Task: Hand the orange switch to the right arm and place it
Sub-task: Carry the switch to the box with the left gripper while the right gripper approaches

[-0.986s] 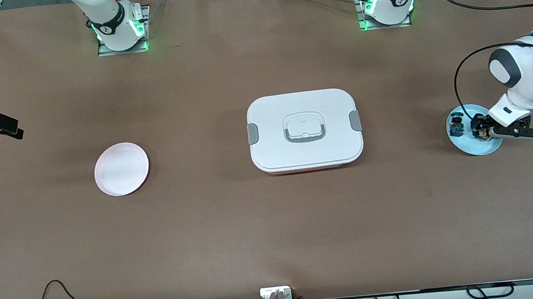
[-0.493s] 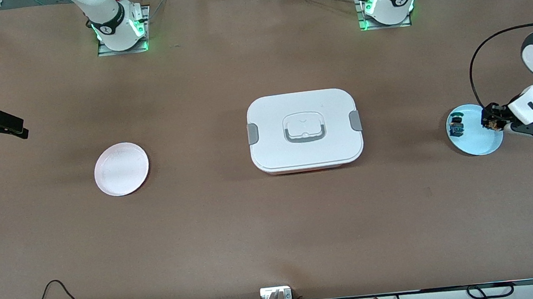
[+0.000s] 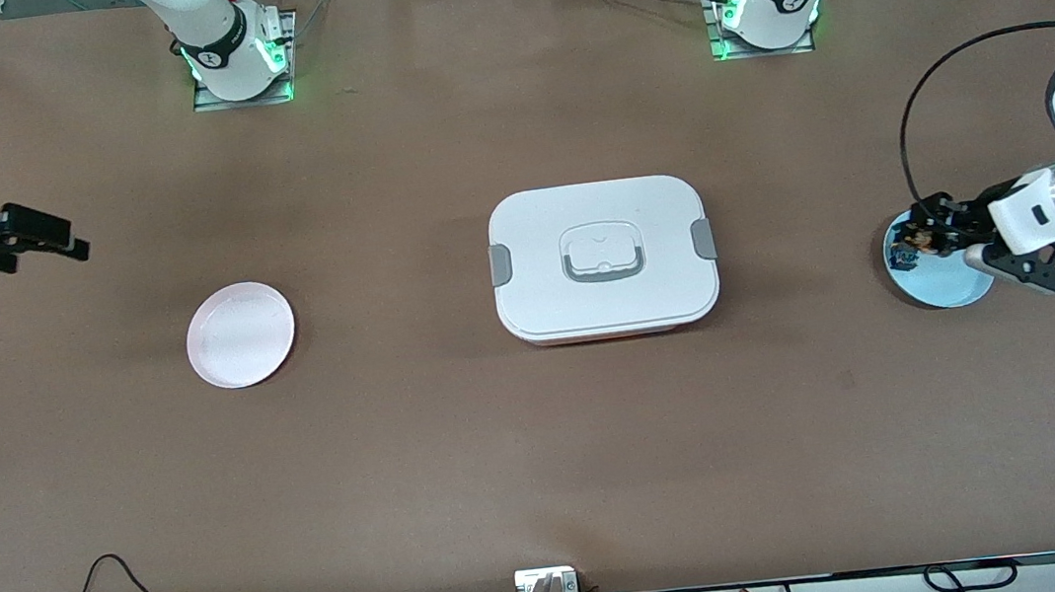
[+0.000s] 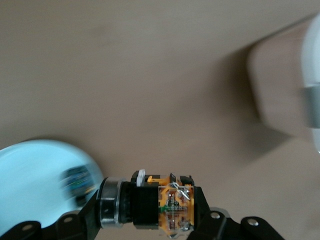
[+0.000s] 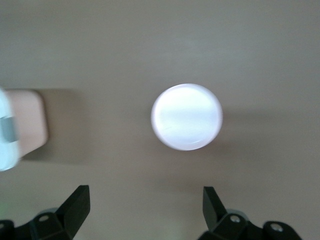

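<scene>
Left gripper [image 3: 923,238] up over the blue plate [image 3: 954,287] at the left arm's end of the table, clamped tight on the orange switch [image 4: 165,205]. Switch held crosswise between the 2 fingers, black body and clear orange, brassy part showing in the left wrist view, lifted clear of the plate. On the blue plate, 1 more small switch [image 4: 76,181] with a green-blue top, blurred, lying apart from the held one.

Right gripper [image 5: 145,205] high over the right arm's end of the table, fingers spread wide with nothing between them, hanging above bare tabletop near the pink plate [image 3: 241,335]. Pink plate bare, seen straight down in the right wrist view, between the 2 black fingertips [image 5: 77,200].

White lidded box [image 3: 603,258] in the middle of the table, between the 2 plates and well apart from both, grey clips at its 2 short ends and a grey handle folded flat on the lid. Table [image 3: 545,453] brown, with cables along the edge nearest the front camera.
</scene>
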Controlling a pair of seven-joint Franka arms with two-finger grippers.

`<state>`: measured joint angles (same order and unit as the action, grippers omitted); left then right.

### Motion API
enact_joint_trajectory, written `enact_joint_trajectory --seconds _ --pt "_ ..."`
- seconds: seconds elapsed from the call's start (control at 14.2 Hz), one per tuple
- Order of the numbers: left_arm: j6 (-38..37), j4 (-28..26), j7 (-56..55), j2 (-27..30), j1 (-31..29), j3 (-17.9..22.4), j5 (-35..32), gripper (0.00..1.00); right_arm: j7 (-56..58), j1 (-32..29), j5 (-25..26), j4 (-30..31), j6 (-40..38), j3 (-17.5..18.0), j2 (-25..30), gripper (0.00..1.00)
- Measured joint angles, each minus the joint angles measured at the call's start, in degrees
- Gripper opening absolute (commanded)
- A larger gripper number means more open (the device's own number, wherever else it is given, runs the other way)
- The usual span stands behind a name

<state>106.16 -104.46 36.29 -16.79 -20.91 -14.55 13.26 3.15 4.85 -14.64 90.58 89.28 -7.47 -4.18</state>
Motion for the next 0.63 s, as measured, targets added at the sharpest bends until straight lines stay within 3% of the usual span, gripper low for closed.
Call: enact_joint_trajectory --seconds 0.35,0.63 --pt "-1.77 -0.01 24.56 -1.32 0.21 -4.94 19.93 0.24 0.62 -0.03 -18.53 0.54 -1.63 -0.05 -0.61 1.0" --pt "-1.82 -0.02 41.23 -4.16 0.6 -12.42 36.46 0.22 4.99 -0.42 -42.54 7.71 -1.49 -0.27 -1.71 1.0"
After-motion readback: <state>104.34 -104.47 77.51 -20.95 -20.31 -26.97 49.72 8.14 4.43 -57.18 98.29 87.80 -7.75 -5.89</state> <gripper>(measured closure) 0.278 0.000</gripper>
